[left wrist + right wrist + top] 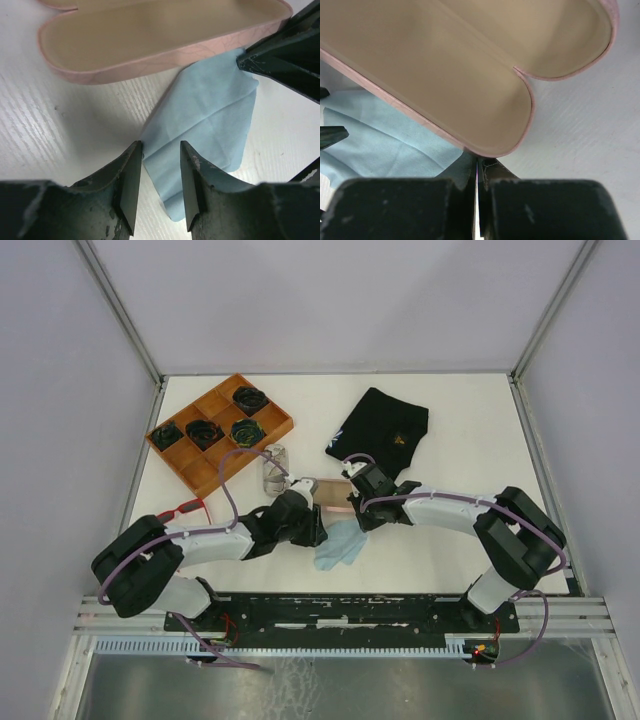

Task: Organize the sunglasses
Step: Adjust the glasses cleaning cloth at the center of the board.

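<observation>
The red-framed sunglasses (183, 508) lie at the table's left, beside my left arm. The other sunglasses (272, 468), thin-armed with pale lenses, lie just below the wooden tray. The open pink case (330, 491) (150, 35) (445, 65) sits between my grippers, its beige inside bare. In front of it lies a light blue cloth (340, 545) (210, 110) (375, 145). My left gripper (318, 530) (161, 145) is open, jaws astride the cloth's near edge. My right gripper (358, 512) (478, 162) is shut on the cloth's far corner, against the case's rim.
A wooden tray (200, 472) with several compartments stands at the back left, dark coiled items in some of them. A black pouch (380, 428) lies at the back, right of centre. White walls close in the table on three sides.
</observation>
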Robot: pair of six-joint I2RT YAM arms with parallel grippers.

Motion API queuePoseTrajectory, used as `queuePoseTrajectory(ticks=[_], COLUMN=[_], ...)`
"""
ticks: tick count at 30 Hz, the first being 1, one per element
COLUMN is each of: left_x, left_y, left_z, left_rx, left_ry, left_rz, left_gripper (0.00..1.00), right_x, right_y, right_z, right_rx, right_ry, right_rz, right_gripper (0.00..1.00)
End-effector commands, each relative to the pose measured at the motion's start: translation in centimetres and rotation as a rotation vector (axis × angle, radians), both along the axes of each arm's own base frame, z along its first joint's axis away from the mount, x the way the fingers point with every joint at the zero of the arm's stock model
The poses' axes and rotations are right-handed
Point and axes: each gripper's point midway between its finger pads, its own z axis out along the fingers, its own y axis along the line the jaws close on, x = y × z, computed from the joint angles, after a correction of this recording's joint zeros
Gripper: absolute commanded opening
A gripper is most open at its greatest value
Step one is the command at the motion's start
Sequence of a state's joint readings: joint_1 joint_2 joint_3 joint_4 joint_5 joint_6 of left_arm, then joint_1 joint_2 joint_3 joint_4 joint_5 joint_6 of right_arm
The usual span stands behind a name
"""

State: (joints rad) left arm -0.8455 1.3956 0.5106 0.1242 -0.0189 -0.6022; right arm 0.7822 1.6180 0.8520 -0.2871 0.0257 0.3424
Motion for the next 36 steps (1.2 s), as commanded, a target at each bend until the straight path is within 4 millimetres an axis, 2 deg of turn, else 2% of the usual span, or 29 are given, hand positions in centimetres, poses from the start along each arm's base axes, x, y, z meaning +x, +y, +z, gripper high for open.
queuePoseTrajectory(ticks=[1, 6, 11, 15, 21, 24, 26, 29, 31, 36], left_x=[-0.9, -0.5, 0.6, 0.0, -3.3, -5.1, -5.9, -5.9, -5.3, -3.4], left_y=[-0.5, -0.5, -1.4, -2.8, -4.7, -4.9, -4.8, -4.4, -4.0, -3.2], left_z=[0.3, 0.4, 2.2, 3.2, 2.5, 1.6, 1.2, 2.3, 3.4, 6.4], left_rx=[-0.008, -0.003, -0.016, -0.035, -0.02, -0.018, -0.013, -0.032, -0.04, -0.056], left_ry=[-0.013, -0.03, -0.09, -0.121, -0.118, -0.084, -0.071, -0.101, -0.137, -0.234], left_rz=[-0.058, -0.049, -0.067, -0.14, -0.306, -0.373, -0.4, -0.377, -0.335, -0.232], left_gripper=[0.39, 0.19, 0.04, 0.03, 0.03, 0.15, 0.31, 0.49, 0.54, 0.55], right_x=[0.1, 0.1, 0.0, 0.0, 0.0, 0.0, -0.1, -0.1, -0.1, -0.1], right_y=[0.0, 0.1, 0.1, 0.1, 0.0, -0.1, -0.2, -0.3, -0.3, -0.2], right_z=[0.5, 0.6, 0.7, 0.6, 0.5, 0.3, 0.2, 0.1, 0.1, 0.0], right_rx=[0.024, 0.028, 0.037, 0.04, 0.032, 0.027, 0.023, 0.02, 0.019, 0.024], right_ry=[-0.017, -0.017, -0.019, -0.019, -0.02, -0.016, -0.013, -0.013, -0.015, -0.011], right_rz=[0.001, 0.001, -0.005, -0.01, -0.015, -0.014, -0.017, -0.019, -0.02, -0.02], right_gripper=[0.0, 0.0, 0.0, 0.0, 0.0, 0.0, 0.0, 0.0, 0.0, 0.0])
